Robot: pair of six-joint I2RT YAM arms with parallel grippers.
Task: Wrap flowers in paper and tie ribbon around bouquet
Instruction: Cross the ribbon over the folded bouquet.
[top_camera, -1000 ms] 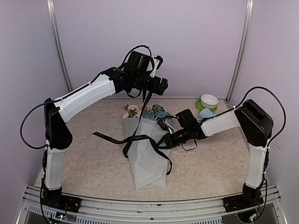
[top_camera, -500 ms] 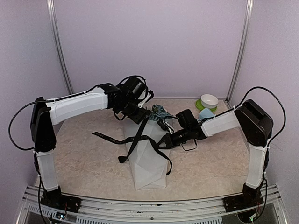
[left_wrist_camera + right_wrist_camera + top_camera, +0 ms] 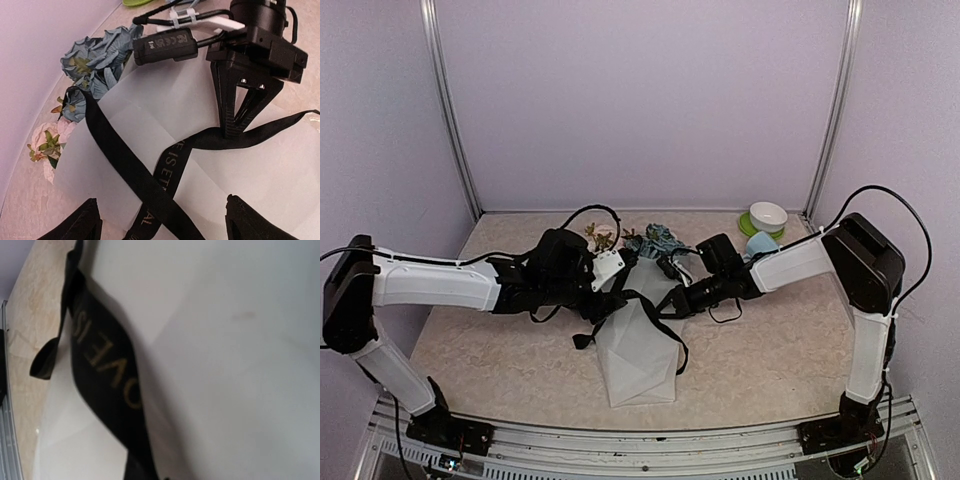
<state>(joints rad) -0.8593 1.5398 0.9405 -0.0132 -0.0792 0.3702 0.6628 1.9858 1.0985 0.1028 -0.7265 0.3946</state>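
The left wrist view gives the closest look. The left gripper (image 3: pixel 162 222) stands wide open at the bottom edge, its fingertips (image 3: pixel 90 220) far apart, and nothing is clasped. Two strands of the black ribbon (image 3: pixel 120 150) cross between them over the bouquet (image 3: pixel 165 100). At upper right the right gripper (image 3: pixel 231 131) has its fingers closed to a point, pinching the ribbon against the frosted paper (image 3: pixel 270 180). The flowers sit at the left, with a blue hydrangea (image 3: pixel 97 57) above a pink rose (image 3: pixel 45 142).

Only the overhead view shows the whole layout. The bouquet lies at frame centre on the beige table (image 3: pixel 500 350), flower heads toward the top. Both arms reach in low from either side. A white bowl (image 3: pixel 768 214) and a pale blue cup (image 3: pixel 760 243) stand at upper right.

The right wrist view is a blurred close-up of gold-lettered ribbon running diagonally over white paper. Its own fingers cannot be made out there.
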